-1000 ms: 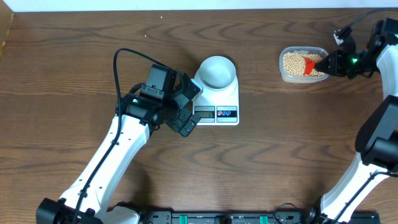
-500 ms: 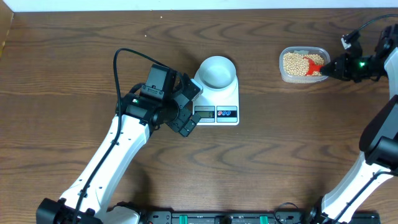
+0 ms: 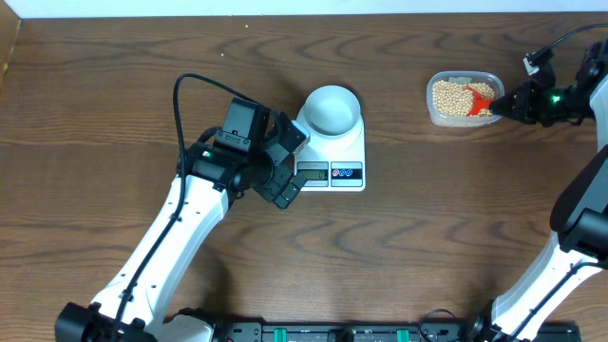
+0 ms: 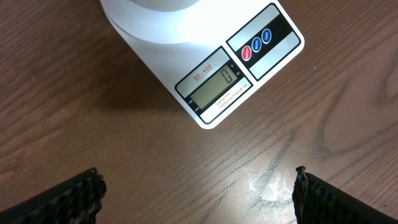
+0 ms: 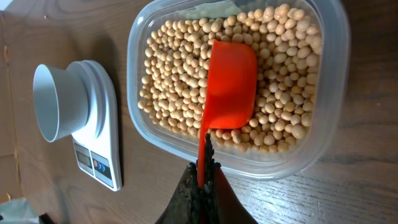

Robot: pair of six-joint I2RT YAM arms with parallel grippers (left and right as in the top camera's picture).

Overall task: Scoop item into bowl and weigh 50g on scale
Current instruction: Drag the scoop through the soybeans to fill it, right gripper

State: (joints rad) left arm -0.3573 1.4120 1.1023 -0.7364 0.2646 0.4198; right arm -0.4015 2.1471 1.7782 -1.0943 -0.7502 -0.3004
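- Rightward the right gripper [image 3: 503, 104] has drawn back since a second ago, clamped on the red scoop [image 5: 231, 87] by its handle.
- Left gripper [image 4: 199, 194] hangs spread wide.
- Scale [image 3: 334, 158] lies just ahead of it, reading 0.
- Clear container [image 5: 140, 127] sits before the right gripper.
- Bowl [image 3: 332, 107] stands on the scale.
- Beans [image 5: 174, 81] fill the container under the scoop.

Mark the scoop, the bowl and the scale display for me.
scoop [image 5: 231, 84], right wrist view, middle of its red blade.
bowl [image 3: 332, 106], overhead view, bare inside bottom.
scale display [image 4: 219, 87], left wrist view, centre of the grey screen.
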